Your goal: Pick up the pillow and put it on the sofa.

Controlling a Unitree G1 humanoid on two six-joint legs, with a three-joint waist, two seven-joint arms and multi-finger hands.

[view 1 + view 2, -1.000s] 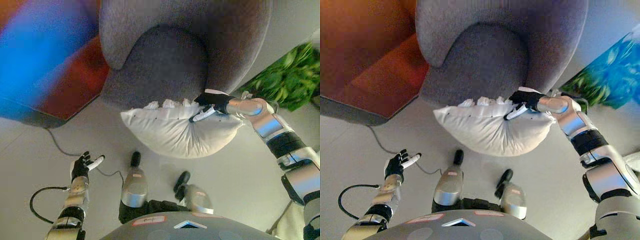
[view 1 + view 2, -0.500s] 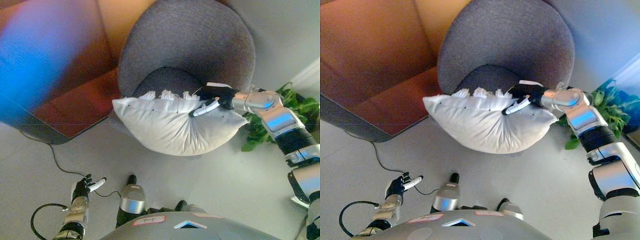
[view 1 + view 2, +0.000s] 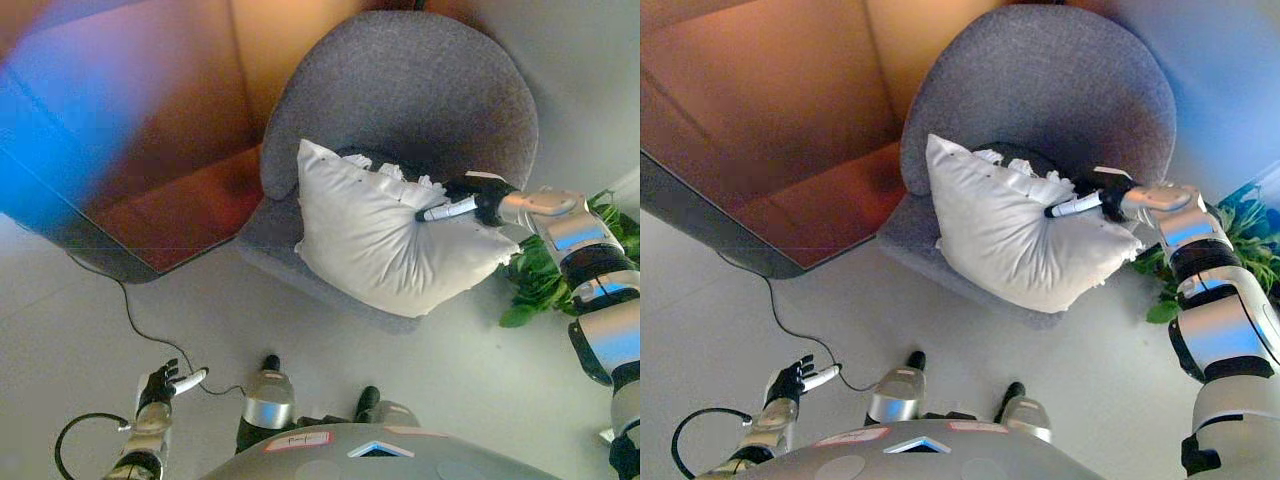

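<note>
Pillow [image 3: 385, 235] on sofa [image 3: 420, 90]; plant [image 3: 545, 275] right.

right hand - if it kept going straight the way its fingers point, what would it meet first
The right hand grips the white pillow's upper edge, its fingers pointing toward the robot's left. Straight on, it would likely just push further into the pillow; past that lies the grey sofa chair's left armrest, though depth is unclear.
</note>
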